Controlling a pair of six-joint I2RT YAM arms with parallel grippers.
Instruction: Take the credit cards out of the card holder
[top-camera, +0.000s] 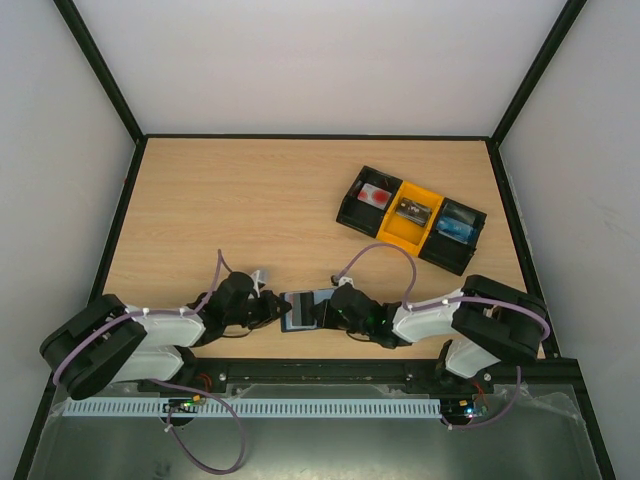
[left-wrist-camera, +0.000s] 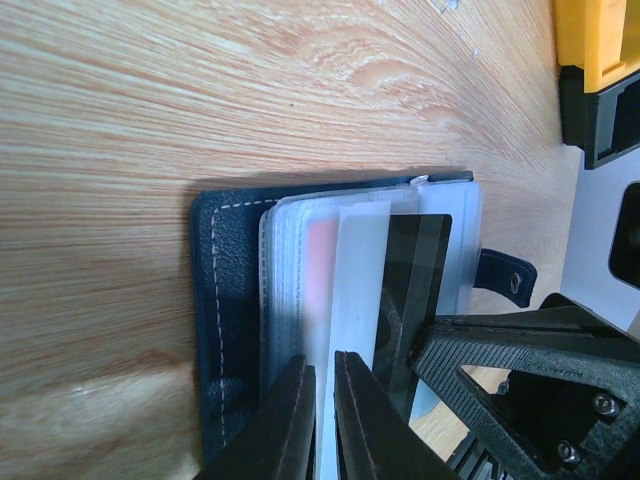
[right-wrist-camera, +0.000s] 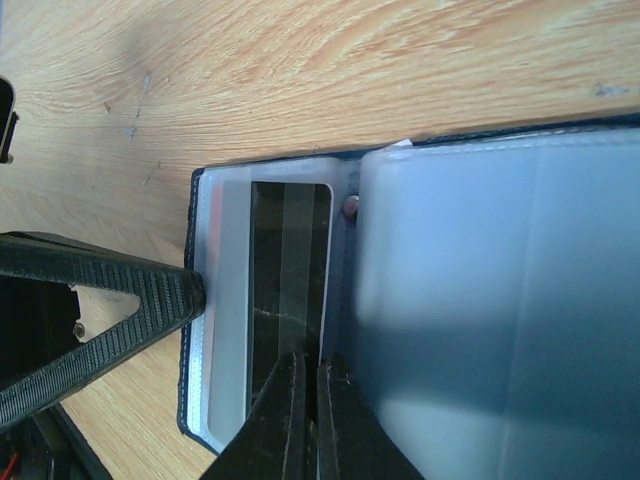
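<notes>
The navy card holder (top-camera: 297, 311) lies open on the wooden table between my two grippers. In the left wrist view its dark cover (left-wrist-camera: 225, 300) holds clear pocket leaves, with a pinkish card (left-wrist-camera: 322, 262) and a black credit card (left-wrist-camera: 415, 285) showing through them. My left gripper (left-wrist-camera: 322, 378) is shut on one clear leaf at the holder's near edge. In the right wrist view the black card (right-wrist-camera: 290, 255) sits in a clear pocket, and my right gripper (right-wrist-camera: 306, 368) is shut on its near right edge, beside the blue-grey inner flap (right-wrist-camera: 490, 300).
A black-and-yellow three-compartment tray (top-camera: 341, 213) stands at the back right, with a white card with red spots (top-camera: 374, 197) in its left compartment. The holder's closing tab (left-wrist-camera: 505, 277) points toward the right arm. Dark frame rails border the table.
</notes>
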